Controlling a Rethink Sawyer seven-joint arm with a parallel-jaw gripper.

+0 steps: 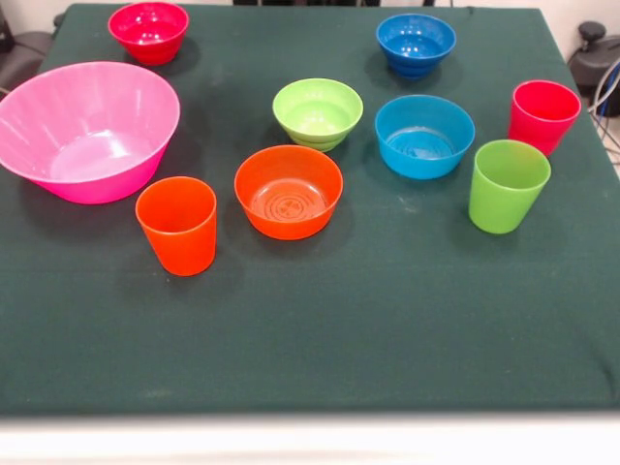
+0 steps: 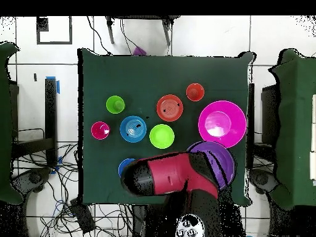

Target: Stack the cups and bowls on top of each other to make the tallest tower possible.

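Observation:
In the front view the huge pink bowl sits at the left, with the red-pink bowl behind it. The orange cup, orange bowl, lime green bowl, light blue bowl and dark blue bowl stand apart on the table. The green cup and red-pink cup are at the right. Nothing is stacked. In the overhead view the purple bowl is partly covered by the arm. The gripper itself does not show in either view.
The table has a dark green cloth. In the overhead view the arm lies across the table's edge by the robot's base and covers part of the dark blue bowl. Cables lie on the floor around the base.

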